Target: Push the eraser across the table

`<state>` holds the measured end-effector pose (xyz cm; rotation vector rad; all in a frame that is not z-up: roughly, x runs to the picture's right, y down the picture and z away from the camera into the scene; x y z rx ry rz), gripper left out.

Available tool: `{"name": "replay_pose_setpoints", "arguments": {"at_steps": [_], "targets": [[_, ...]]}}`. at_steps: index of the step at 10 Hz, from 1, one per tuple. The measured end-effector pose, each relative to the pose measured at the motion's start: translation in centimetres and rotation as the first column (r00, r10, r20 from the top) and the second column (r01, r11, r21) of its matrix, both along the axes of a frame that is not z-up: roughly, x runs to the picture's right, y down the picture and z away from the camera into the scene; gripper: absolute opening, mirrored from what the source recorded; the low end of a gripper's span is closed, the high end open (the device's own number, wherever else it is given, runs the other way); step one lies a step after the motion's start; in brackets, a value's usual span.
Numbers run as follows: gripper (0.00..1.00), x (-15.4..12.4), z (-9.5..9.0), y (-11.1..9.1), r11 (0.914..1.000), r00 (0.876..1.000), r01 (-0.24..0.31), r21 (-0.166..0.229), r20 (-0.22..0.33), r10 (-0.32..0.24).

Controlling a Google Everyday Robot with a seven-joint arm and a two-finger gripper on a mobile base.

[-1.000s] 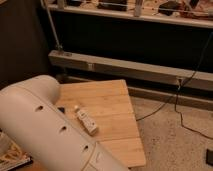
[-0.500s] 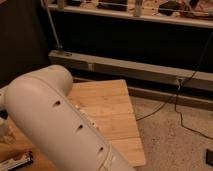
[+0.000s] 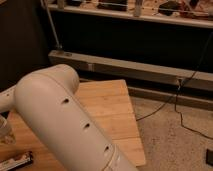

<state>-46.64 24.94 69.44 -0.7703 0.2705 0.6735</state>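
The table [image 3: 116,107] is a small square top of light wooden planks in the middle of the camera view. My white arm [image 3: 65,120] crosses the lower left and covers most of the table's left half. The eraser is hidden, with none of it showing on the bare planks to the right of the arm. My gripper is partly in view at the left edge, and it is shut.
A speckled floor lies right of the table, with a black cable [image 3: 167,106] running across it. A grey metal rail [image 3: 130,67] runs along the dark wall behind. A dark flat object [image 3: 15,161] lies at the lower left, and another dark item [image 3: 209,156] at the right edge.
The arm has swung up and to the right across the view. It now covers the small white object that lay on the table a second ago.
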Motion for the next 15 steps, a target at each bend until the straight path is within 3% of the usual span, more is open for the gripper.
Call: {"name": "replay_pose_setpoints", "arguments": {"at_steps": [4,6,8,11,15], "targets": [[0.00,0.3,0.8,1.4,1.0000,1.000,0.002,-0.009,-0.028,-0.003],[0.00,1.0,1.4,3.0,0.9968,0.996,0.076,-0.026,-0.046,-0.077],[0.00,1.7,2.2,3.0,0.9897,0.988,0.140,-0.029,-0.065,-0.141],[0.00,0.2,1.9,2.9,0.9905,0.989,0.135,-0.028,-0.059,-0.136],[0.00,-0.9,1.2,6.2,0.9919,0.992,0.111,-0.061,-0.050,-0.115]]}}
